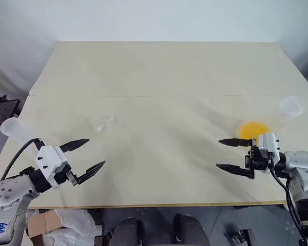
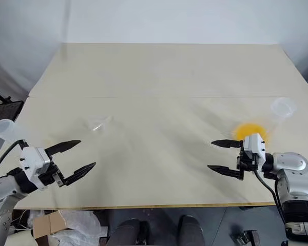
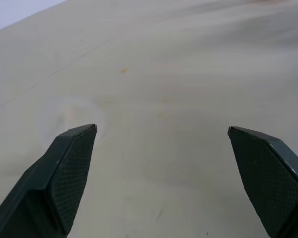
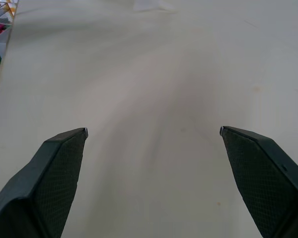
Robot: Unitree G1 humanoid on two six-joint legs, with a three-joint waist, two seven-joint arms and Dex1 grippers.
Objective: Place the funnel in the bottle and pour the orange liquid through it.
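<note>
Funnel [image 2: 98,124] lies on table [image 2: 159,72], apart from bottle [image 2: 2,129].

Both eye views looked forward and down from above the near edge, sharing the whole pale table [image 1: 159,77]. Each wrist view sat low and close over the tabletop, looking along its own spread fingers across bare surface.

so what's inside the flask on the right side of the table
The wide-mouthed flask holds a little orange liquid pooled in its base. The right claw, open and empty, stands just in front of it, and its body covers the nearest edge of the pool.
</note>
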